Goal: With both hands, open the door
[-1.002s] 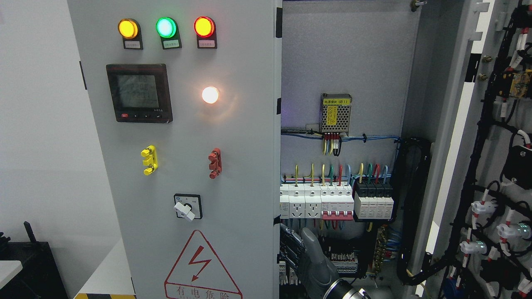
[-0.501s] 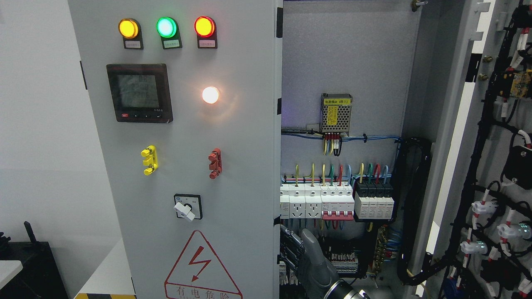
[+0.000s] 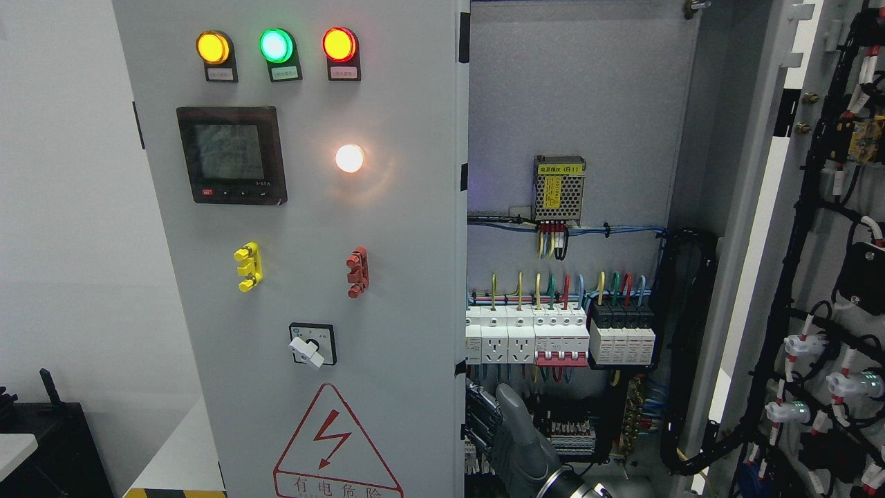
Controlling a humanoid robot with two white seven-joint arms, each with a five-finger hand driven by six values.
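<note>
Head view of an electrical cabinet with one door open and one shut. Bottom centre, nearest the camera: a robot hand (image 3: 515, 439) rises from the lower edge just right of the middle, its arm apparently entering from the right, so it is taken as the right hand. Its grey thumb points up and its dark fingers (image 3: 480, 415) curl toward the free right edge of the left door (image 3: 311, 277); whether they actually grip that edge cannot be told. The left hand is not in view. The left door fills the left and centre of the frame, its long axis vertical, its face with lamps, meter and warning sign turned toward the camera. The right door (image 3: 823, 277), at far right, already stands swung out. Judged step: opening the left door; the next move calls for a firm hook on the edge, then a pull outward. Beyond lie the breakers (image 3: 560, 335) and backplate
</note>
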